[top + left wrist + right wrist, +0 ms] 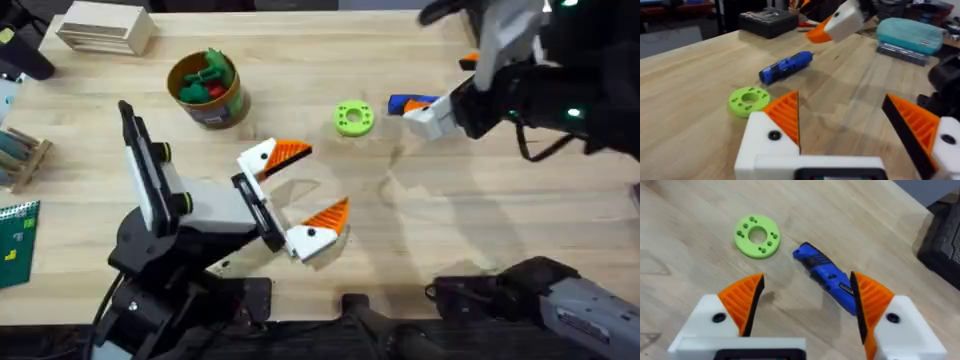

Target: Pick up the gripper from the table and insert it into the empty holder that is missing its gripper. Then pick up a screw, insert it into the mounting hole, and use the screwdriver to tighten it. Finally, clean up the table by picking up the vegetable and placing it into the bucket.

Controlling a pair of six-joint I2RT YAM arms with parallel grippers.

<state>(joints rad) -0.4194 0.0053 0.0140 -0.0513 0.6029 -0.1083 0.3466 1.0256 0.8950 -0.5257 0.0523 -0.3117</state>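
Surface: pale wooden table [450,230], both arms working above it, screwdriver as the landmark for everything below.
Left gripper [305,195]: nearest the bases, well short of the screwdriver and off to its left – white blocks with orange ribbed pads [785,112], fingers spread wide, nothing between them.
Lime-green ring [353,118]: flat on the wood just left of the screwdriver, between it and the left gripper; the left wrist view has it lying in front of the blue body, apart from it.
Screwdriver [412,103]: bright blue, lying on its side on the table, partly hidden in the overhead view by the right arm; most of its length shows in the right wrist view [827,277].
Right gripper [807,305]: poised right over the screwdriver – fingers released and wide apart, one orange pad [871,300] beside the blue body, whether touching I cannot tell.
Bucket [206,88]: well left of the screwdriver, past the ring, standing upright with green and red toys inside.
Wooden block [103,30]: farther left again, at the far corner.
Black case [768,21]: beyond the screwdriver at the table's far edge.
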